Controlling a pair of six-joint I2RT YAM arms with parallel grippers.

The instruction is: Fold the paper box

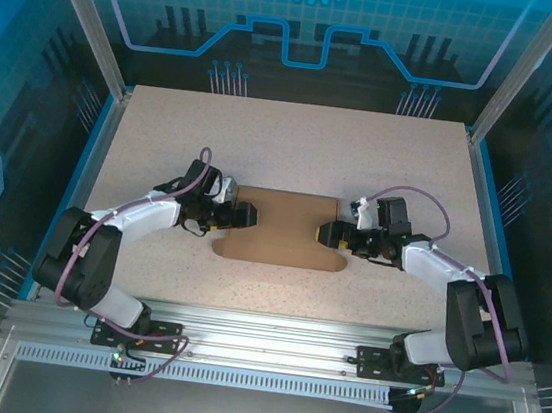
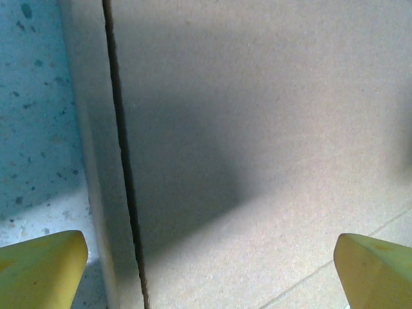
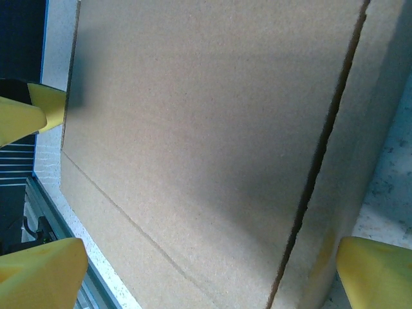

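Observation:
The paper box [image 1: 283, 233] lies flat at the table's middle, a brown cardboard sheet with rounded near corners. My left gripper [image 1: 245, 215] hovers low over its left edge, open. My right gripper [image 1: 325, 234] sits over its right edge, also open. In the left wrist view the cardboard [image 2: 257, 129] spreads under the open gripper [image 2: 209, 273], with a dark slit running down the left side. In the right wrist view the cardboard [image 3: 193, 129] passes beneath the open gripper [image 3: 209, 277], showing a slit at right and a crease at lower left. Nothing is held between either pair of fingers.
The speckled table [image 1: 294, 138] has free room behind and to both sides of the box. An aluminium rail [image 1: 271, 332] runs along the near edge. Blue-framed clear walls [image 1: 92, 144] bound the table. A yellow fingertip of the left gripper [image 3: 29, 112] appears at the cardboard's left edge.

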